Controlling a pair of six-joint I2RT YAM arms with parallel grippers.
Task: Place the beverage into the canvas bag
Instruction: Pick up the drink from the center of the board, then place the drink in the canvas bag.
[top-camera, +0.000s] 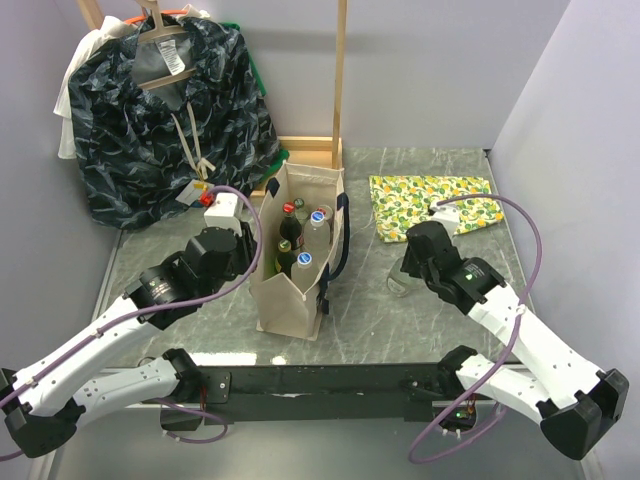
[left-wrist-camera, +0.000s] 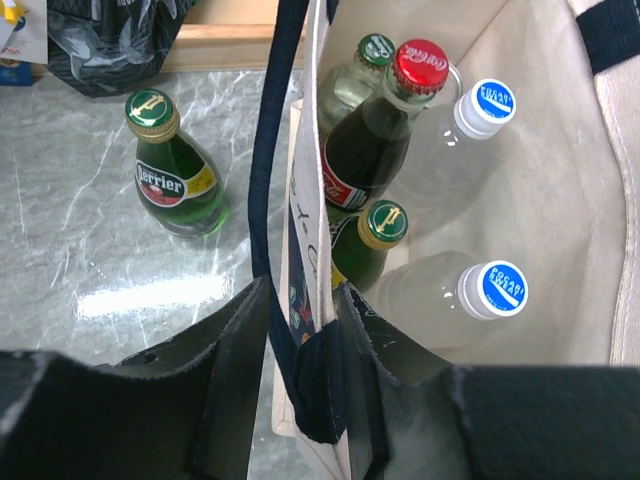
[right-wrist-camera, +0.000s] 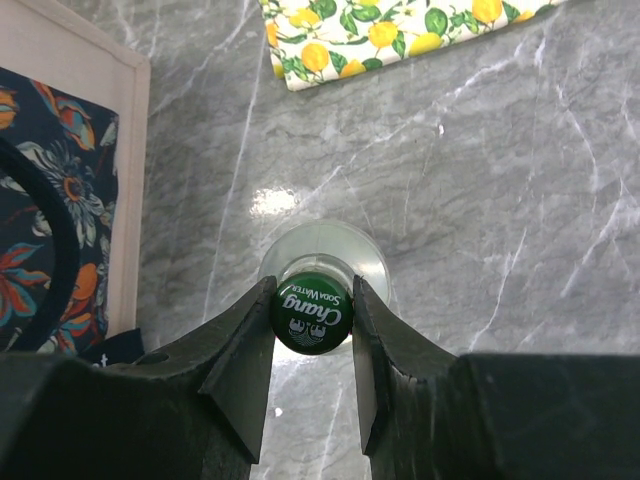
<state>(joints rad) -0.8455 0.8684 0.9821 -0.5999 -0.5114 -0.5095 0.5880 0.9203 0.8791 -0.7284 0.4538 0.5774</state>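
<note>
Right claw (right-wrist-camera: 312, 312) is closed on the green cap of a clear glass bottle (right-wrist-camera: 335, 245), one finger against each side. The bottle stands upright on the grey marbled table (right-wrist-camera: 520, 200), well apart from the bag, at three o'clock of it in the top view. A lemon-printed cloth (top-camera: 435, 200) lies at one o'clock of the bottle.

Across the table, the left claw (left-wrist-camera: 300, 345) is closing on the near wall and dark strap of the tall beige canvas bag (top-camera: 293, 300), which stands open. Inside are a red-capped cola bottle (left-wrist-camera: 420, 65), a gold-capped green bottle (left-wrist-camera: 383, 222), a green-capped clear bottle (left-wrist-camera: 375, 48) and two blue-capped clear bottles (left-wrist-camera: 497, 288). A green Perrier bottle (left-wrist-camera: 175, 175) stands outside at nine o'clock of the bag.
</note>
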